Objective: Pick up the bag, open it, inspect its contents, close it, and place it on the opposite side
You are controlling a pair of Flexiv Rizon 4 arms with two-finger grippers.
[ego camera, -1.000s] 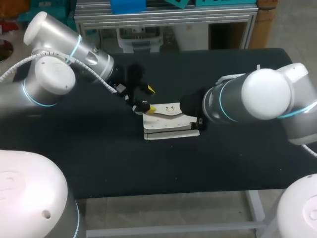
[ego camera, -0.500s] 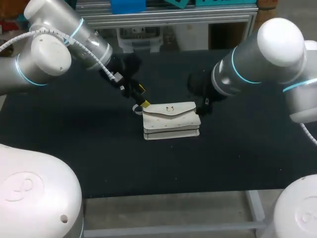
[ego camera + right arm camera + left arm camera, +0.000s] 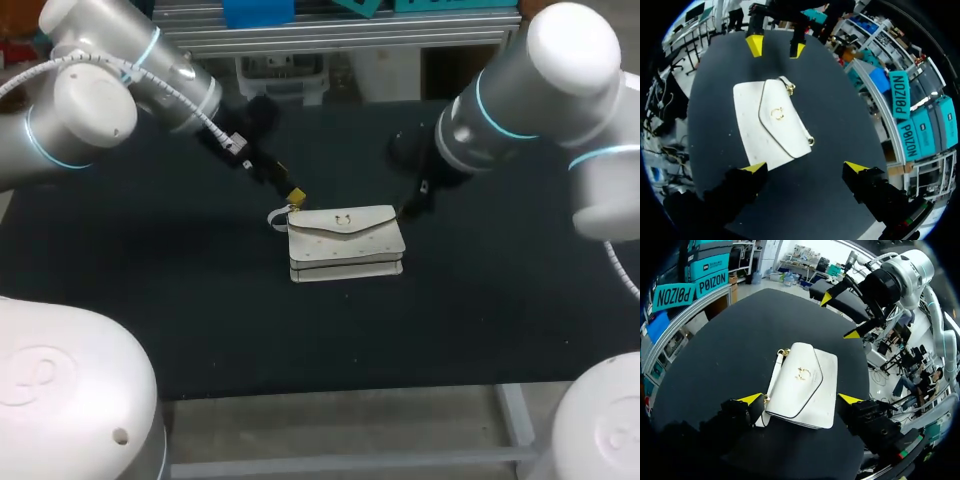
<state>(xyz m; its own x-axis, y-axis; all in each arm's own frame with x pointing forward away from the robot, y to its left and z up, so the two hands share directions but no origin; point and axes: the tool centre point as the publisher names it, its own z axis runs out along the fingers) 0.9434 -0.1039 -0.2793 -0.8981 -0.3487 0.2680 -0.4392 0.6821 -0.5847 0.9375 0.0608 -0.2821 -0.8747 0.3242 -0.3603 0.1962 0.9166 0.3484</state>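
Table: a flat top with a matt black surface, lying under the left claw and the right claw and extending ahead of and to both sides of each. A pale grey frame bar shows below its near edge.
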